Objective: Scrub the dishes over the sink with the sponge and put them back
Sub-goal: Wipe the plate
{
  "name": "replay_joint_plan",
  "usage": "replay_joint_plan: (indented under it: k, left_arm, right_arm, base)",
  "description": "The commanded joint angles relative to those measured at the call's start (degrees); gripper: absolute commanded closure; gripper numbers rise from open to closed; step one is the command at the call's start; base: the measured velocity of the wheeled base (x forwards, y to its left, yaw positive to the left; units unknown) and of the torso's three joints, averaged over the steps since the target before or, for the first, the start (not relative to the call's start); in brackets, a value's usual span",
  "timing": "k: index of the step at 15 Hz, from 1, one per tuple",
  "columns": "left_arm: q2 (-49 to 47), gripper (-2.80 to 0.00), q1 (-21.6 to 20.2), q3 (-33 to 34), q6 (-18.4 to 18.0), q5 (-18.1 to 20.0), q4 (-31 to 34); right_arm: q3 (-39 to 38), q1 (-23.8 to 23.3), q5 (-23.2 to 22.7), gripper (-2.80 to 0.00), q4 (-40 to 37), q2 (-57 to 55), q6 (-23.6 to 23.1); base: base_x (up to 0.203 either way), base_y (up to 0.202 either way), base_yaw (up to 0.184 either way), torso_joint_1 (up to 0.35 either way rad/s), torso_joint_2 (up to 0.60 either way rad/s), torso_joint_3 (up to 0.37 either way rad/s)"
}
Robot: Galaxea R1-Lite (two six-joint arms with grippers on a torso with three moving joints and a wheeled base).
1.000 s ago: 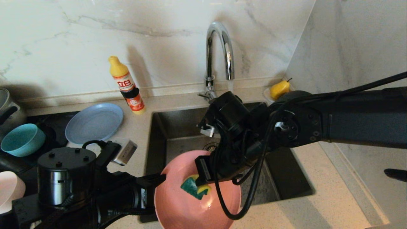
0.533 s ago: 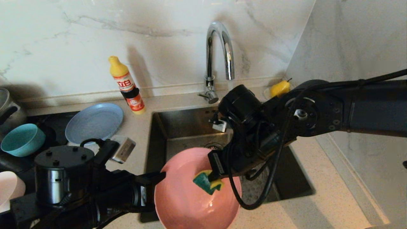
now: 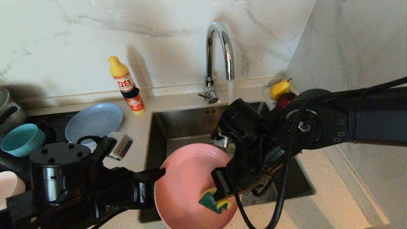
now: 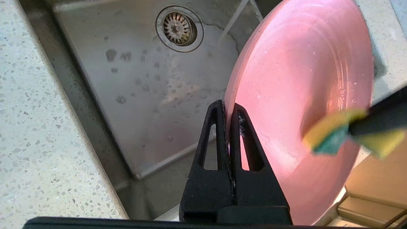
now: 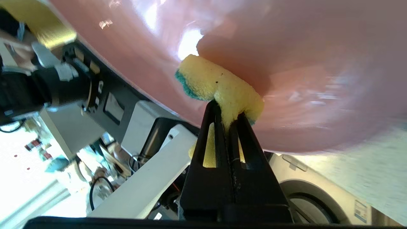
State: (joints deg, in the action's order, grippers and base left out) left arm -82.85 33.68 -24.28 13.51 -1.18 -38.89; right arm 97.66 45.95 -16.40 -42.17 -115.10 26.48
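My left gripper (image 3: 160,173) (image 4: 228,109) is shut on the rim of the pink plate (image 3: 187,187) (image 4: 302,95), holding it tilted over the near edge of the steel sink (image 3: 187,124) (image 4: 133,82). Pinched in my shut right gripper (image 3: 217,195) (image 5: 228,116), the yellow and green sponge (image 3: 213,202) (image 5: 219,86) presses against the plate's (image 5: 286,47) lower right face. A grey-blue plate (image 3: 94,122), a teal bowl (image 3: 22,139) and a pale pink bowl (image 3: 9,189) rest on the counter at the left.
Water runs from the chrome faucet (image 3: 219,47) into the sink. A yellow detergent bottle (image 3: 127,86) stands on the counter behind the blue plate. A pear (image 3: 279,89) and a red fruit (image 3: 284,99) sit at the sink's far right corner. A steel pot (image 3: 6,108) is at the far left.
My right gripper has dragged the sponge across the pink plate, from its middle toward the lower right. The left gripper holds the plate in about the same place.
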Motion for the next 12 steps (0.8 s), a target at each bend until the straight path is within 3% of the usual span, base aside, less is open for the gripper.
replay_joint_plan:
  k: [1, 5, 9, 12]
  left_arm:
    - [0.0, 0.0, 0.0, 0.1, 0.1, 0.0, -0.2]
    - [-0.3, 0.0, 0.0, 1.2, 0.3, 0.0, -0.1]
    - [-0.9, 0.0, 0.1, 1.4, 1.2, 0.0, -0.1]
    - [-0.3, 0.0, 0.1, 1.6, 1.1, 0.0, -0.1]
  right_arm:
    - [1.6, 2.4, -0.1, 0.0, 0.0, -2.3, 0.3]
    - [7.4, 4.5, 0.0, 0.0, -0.3, -3.7, 0.5]
    - [8.2, 4.4, 0.4, 0.0, 0.1, -3.5, 0.5]
    - [11.1, 3.5, 4.1, 0.0, 0.0, -4.9, 0.5]
  base:
    - [0.0, 0.0, 0.0, 0.0, 0.0, 0.0]
    - [0.0, 0.0, 0.0, 0.0, 0.0, 0.0]
    - [0.0, 0.0, 0.0, 0.0, 0.0, 0.0]
    - [0.0, 0.0, 0.0, 0.0, 0.0, 0.0]
